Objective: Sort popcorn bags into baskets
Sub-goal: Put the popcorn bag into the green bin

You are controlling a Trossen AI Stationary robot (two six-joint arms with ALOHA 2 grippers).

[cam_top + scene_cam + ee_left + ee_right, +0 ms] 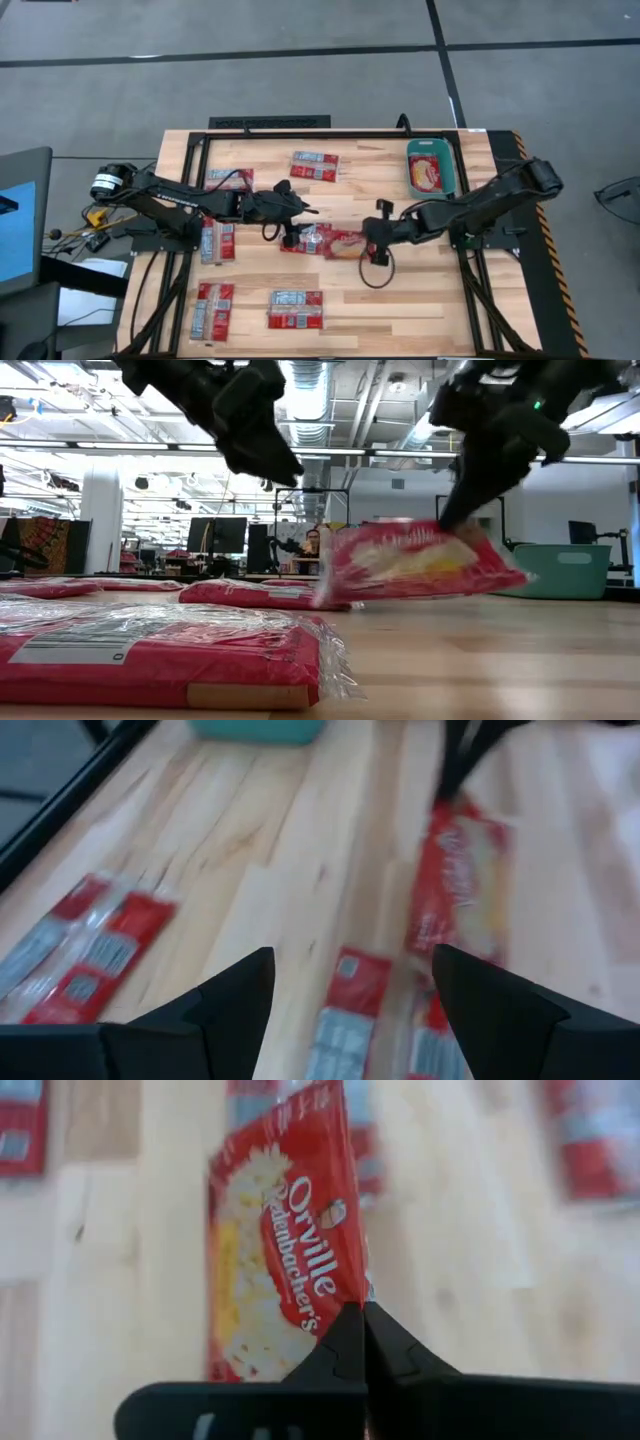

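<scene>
Right claw (365, 1315) is clenched on the corner edge of a popcorn bag (340, 243) mid-worktop (400, 310), well short of the basket (431, 168). Thin pinch; the bag may slip free during carry. Left claw (345, 985) hovers released.

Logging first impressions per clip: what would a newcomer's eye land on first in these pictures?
The right gripper, shut on the edge of a red popcorn bag with a yellow popcorn picture, holds it tilted up near the table's middle. Next comes the teal basket at the table's far right, with one bag already inside. The left gripper hangs open near the middle, other red bags scattered around.
</scene>
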